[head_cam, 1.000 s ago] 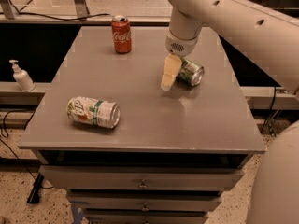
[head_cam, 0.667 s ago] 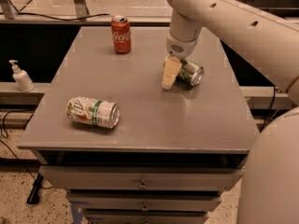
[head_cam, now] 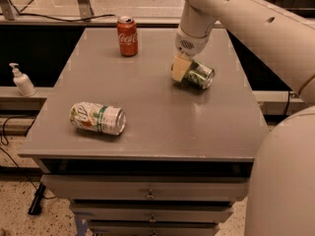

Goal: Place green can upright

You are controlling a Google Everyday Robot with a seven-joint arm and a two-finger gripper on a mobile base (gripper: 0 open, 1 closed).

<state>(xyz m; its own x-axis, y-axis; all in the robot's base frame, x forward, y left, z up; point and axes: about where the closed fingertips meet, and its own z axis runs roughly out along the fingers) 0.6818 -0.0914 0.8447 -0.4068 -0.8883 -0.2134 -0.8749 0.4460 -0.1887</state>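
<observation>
The green can (head_cam: 201,74) lies on its side at the right back of the grey table (head_cam: 162,117), silver end pointing right. My gripper (head_cam: 183,69) comes down from the white arm (head_cam: 231,14) and is closing on the can's left end. One cream finger (head_cam: 179,68) shows in front of the can; the other is hidden behind it. The can rests on the tabletop, and the can is not upright.
A red cola can (head_cam: 127,36) stands upright at the table's back left. A white can with a green band (head_cam: 98,118) lies on its side at the front left. A soap dispenser (head_cam: 22,80) stands on a ledge to the left. Drawers (head_cam: 147,193) sit under the table.
The gripper has begun to close on the green can's left end. The other two cans have not moved.
</observation>
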